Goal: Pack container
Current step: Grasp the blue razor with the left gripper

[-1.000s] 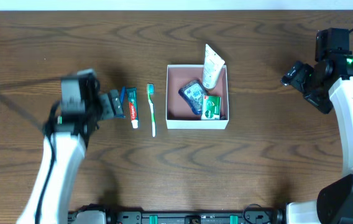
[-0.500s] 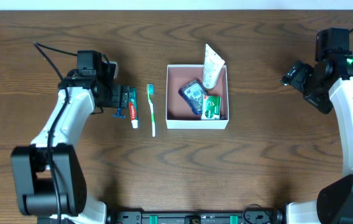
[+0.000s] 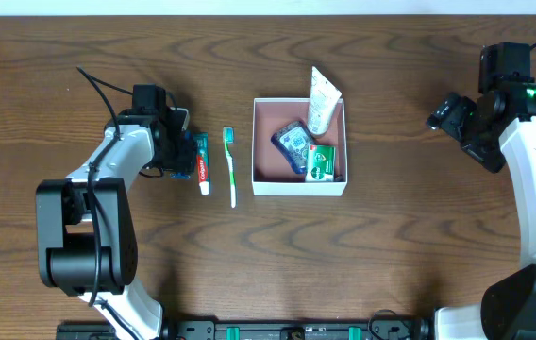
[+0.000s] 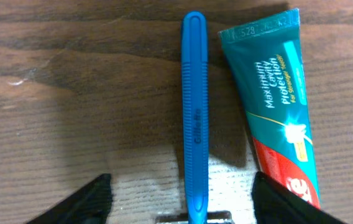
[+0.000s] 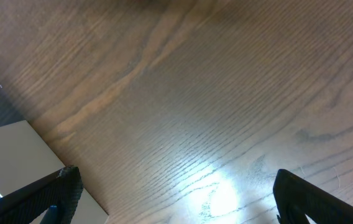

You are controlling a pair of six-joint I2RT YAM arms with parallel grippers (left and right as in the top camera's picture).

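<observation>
The container (image 3: 266, 142) is a white box with a pinkish inside at the table's centre. It holds a white tube (image 3: 323, 102) leaning on the far wall, a blue pack (image 3: 294, 142) and a green box (image 3: 321, 162). A blue razor (image 4: 195, 118) lies on the table beside a teal and red toothpaste tube (image 4: 275, 99). My left gripper (image 4: 186, 205) is open, its fingers on either side of the razor handle; in the overhead view the left gripper (image 3: 179, 156) covers most of the razor. My right gripper (image 3: 443, 115) is open and empty, right of the container.
A green toothbrush (image 3: 231, 166) lies between the toothpaste (image 3: 200, 162) and the container. The right wrist view shows bare wood between the open right fingers (image 5: 183, 193) and a white container wall (image 5: 9, 155) at the lower left.
My left arm has come down from above and settled its gripper over the razor beside the toothpaste. The right arm and the container's contents have not moved.
</observation>
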